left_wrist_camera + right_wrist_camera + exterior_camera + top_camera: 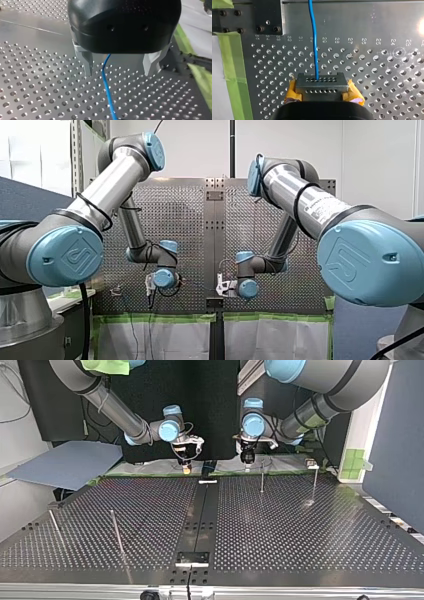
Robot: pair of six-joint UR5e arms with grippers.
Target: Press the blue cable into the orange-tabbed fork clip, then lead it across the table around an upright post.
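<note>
Perforated tabletop is spread beneath both grippers. The blue cable is passed, ungripped, between the parted fingers of my left gripper. The yellow pads of my right gripper are clamped on a grey block, from which the cable is led ahead.

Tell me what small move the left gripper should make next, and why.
Probably close the left gripper on the blue cable. Its metal fingers stand open with the cable running between them, apparently untouched, so it likely needs a grip before any leading. The right gripper appears shut on the same cable.
</note>
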